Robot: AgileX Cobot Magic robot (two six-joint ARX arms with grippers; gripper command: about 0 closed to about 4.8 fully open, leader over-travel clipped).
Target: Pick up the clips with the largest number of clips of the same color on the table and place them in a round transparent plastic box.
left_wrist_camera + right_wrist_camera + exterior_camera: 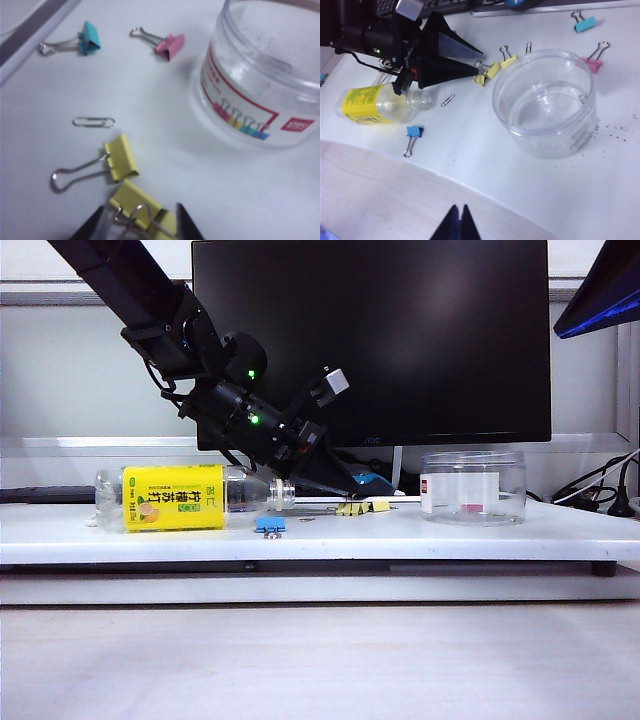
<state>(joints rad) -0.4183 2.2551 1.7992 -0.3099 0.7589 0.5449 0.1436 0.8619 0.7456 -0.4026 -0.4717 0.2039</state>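
Note:
Three yellow clips lie side by side on the white table, close to the round transparent plastic box (260,75) (473,487) (545,100), which stands upright, open and empty. One clip (122,159) (508,61) lies free. The other two clips lie below the fingers of my left gripper (140,227) (345,498), which is open with its tips above the table and a gap showing beside the clips. My right gripper (459,212) hangs shut and empty above the table's front wooden edge, well away from the clips.
A clear bottle with a yellow label (175,498) (375,102) lies on its side beside the left arm. Around it are a blue clip and a paper clip (94,122); a teal clip and a pink clip lie by the box. A monitor (370,340) stands behind.

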